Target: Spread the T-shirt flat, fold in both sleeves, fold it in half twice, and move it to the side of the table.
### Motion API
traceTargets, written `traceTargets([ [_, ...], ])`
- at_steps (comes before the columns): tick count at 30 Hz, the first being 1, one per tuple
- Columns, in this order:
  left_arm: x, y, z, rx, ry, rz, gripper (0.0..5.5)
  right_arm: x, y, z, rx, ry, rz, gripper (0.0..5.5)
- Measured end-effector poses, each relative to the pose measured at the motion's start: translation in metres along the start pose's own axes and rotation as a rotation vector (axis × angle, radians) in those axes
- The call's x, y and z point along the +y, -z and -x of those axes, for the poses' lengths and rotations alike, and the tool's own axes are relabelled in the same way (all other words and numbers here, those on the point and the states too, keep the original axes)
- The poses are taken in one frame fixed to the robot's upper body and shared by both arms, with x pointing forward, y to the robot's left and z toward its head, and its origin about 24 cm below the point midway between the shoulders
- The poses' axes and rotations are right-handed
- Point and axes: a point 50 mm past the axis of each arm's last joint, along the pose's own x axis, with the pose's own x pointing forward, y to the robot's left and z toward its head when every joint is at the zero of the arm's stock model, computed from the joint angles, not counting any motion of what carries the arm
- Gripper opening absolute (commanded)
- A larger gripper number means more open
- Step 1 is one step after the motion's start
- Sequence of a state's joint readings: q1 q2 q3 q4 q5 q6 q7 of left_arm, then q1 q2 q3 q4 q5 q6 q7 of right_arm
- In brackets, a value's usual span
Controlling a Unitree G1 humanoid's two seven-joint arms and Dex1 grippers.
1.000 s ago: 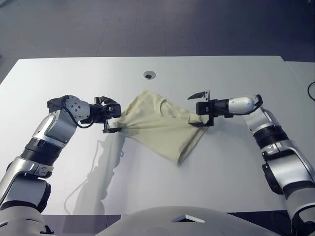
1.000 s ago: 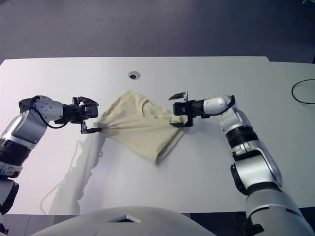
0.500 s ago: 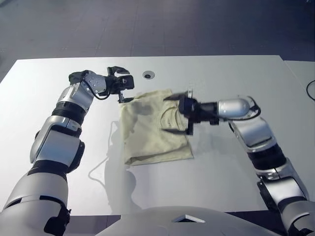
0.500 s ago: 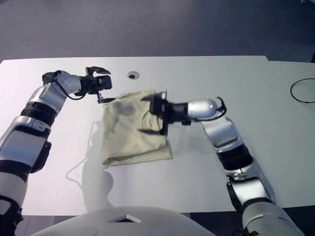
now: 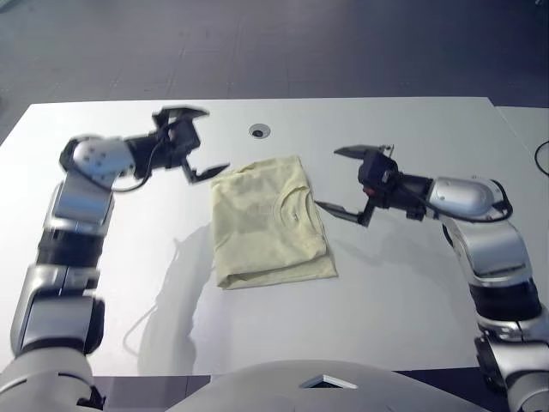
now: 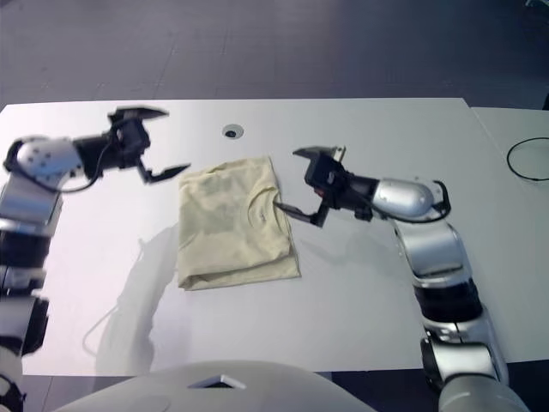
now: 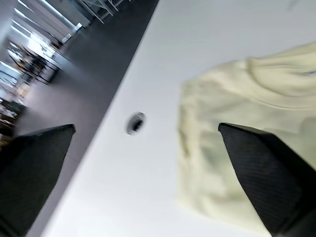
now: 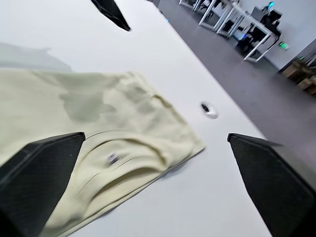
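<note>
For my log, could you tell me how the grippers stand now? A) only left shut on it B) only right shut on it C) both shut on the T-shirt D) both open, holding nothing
D: the left gripper and right gripper have fingers spread, no T-shirt cloth between them.

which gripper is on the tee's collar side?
The right gripper, open beside the neckline of the T-shirt; the left gripper sits off its far corner.

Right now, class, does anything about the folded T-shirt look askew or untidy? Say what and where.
The T-shirt lies slightly skewed to the edges of the table, and its near edge looks uneven, with the layers not quite lining up at the near left corner.
</note>
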State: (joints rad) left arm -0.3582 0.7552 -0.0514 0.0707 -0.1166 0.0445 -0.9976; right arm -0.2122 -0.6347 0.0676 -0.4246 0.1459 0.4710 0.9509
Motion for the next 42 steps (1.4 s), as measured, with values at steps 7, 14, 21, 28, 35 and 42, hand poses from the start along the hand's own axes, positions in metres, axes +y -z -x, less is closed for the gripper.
traceTargets([
  [7, -0.112, 0.001, 0.038, 0.037, 0.295, 0.267, 5.4, 0.065, 0.015, 0.038, 0.13, -0.176, -0.081, 5.38],
  [14, -0.161, -0.045, 0.076, 0.171, 0.515, -0.027, 5.4, 0.111, 0.01, 0.063, 0.285, -0.339, 0.062, 5.38],
  [21, -0.179, -0.025, 0.064, 0.3, 0.352, -0.358, 5.4, 0.113, 0.008, 0.057, 0.259, -0.315, 0.123, 5.38],
  [28, -0.173, -0.015, 0.042, 0.339, 0.175, -0.499, 5.05, 0.11, 0.012, 0.05, 0.258, -0.31, 0.152, 5.4],
  [35, -0.175, -0.005, 0.026, 0.378, 0.149, -0.515, 3.77, 0.107, 0.016, 0.044, 0.261, -0.339, 0.216, 5.4],
  [42, -0.175, -0.001, 0.018, 0.386, 0.169, -0.493, 2.43, 0.098, 0.04, 0.012, 0.277, -0.325, 0.405, 5.4],
])
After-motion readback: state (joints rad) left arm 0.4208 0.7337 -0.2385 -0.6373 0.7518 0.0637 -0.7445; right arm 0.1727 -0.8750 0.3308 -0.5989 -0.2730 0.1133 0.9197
